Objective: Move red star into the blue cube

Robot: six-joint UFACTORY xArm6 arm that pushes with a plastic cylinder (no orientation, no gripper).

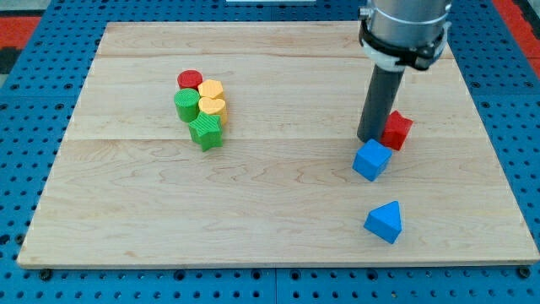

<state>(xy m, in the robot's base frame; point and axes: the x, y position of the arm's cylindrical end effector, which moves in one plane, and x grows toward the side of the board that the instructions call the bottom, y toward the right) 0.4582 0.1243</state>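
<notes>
The wooden bench (278,211) fills most of the view, lying on a blue perforated surface (34,51). The arm carries no pincer at all, only a straight dark rod (379,101) that has hold of nothing. It comes down from a grey collar near the bench's top edge, toward the top-right corner.

My tip (368,139) rests on the bench in the right half, just beside the red star (396,130), on that block's left side and touching or nearly touching it; the rod hides part of the star's left edge, so the exact contact cannot be told. The red star sits between the bench's centre and its right edge, closer to the right edge. Directly toward the bottom edge from my tip lies the blue cube (371,160), its upper corner just beside the tip and very near the red star's lower left; whether star and cube touch cannot be told.

Further toward the bottom edge, apart from the cube, lies a blue triangular block (385,221).

Well apart, in the bench's left half toward the top edge, a tight cluster sits together: a red cylinder (190,79), a green cylinder (186,105), a yellow hexagonal block (210,89), a yellow heart-like block (213,107) and a green star (206,132).
</notes>
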